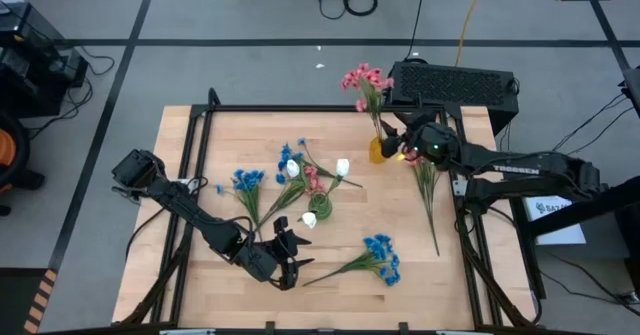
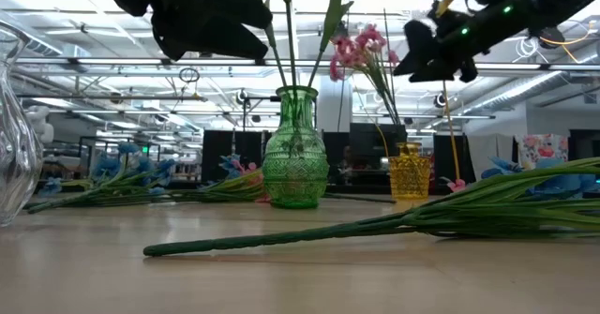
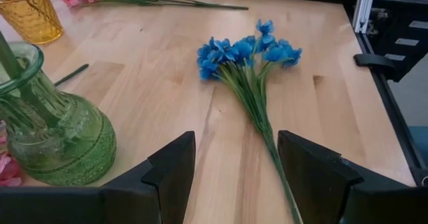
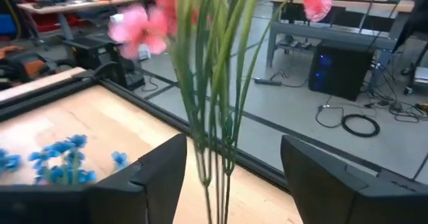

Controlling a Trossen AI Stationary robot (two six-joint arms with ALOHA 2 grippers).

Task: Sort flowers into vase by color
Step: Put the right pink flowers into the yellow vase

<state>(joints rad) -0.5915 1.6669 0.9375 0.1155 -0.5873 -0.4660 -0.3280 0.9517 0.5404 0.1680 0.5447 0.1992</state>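
Pink-blossomed spray (image 1: 366, 80) on thin green stems: standing in amber glass vase (image 1: 378, 151), tabletop's far edge. Right gripper (image 1: 396, 141) open astride stems, gripping nothing; withdraw straight, avoiding snags.

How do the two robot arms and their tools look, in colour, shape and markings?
Both arms are dark, nearly black, built of jointed segments. The right arm bears white lettering along its forearm, and small green and orange lights glow near its wrist. Each tool has two broad, angular black fingers, seen on the left tool and on the right tool.
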